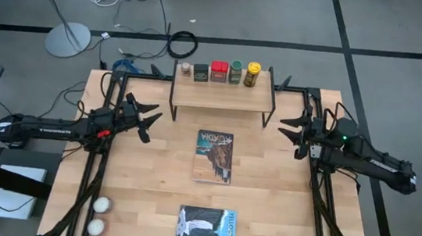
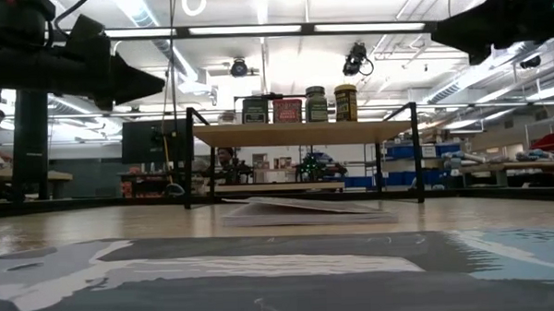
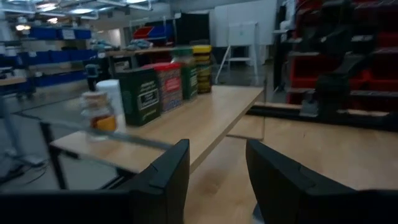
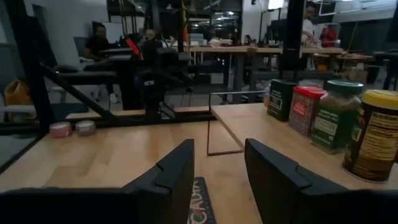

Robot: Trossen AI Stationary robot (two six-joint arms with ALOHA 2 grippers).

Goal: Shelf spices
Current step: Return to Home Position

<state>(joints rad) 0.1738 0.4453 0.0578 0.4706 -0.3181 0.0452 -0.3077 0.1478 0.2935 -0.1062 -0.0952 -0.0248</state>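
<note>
Light-wood shelf [image 1: 221, 97] (thin metal legs)

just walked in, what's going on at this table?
Nothing is being held right now. On the shelf five containers stand in a row: tiny pale jar, dark square tin, red tin, green jar, yellow-lidded jar. The left gripper hangs open and empty off the shelf's left end, and the right gripper hangs open and empty off its right end.
</note>
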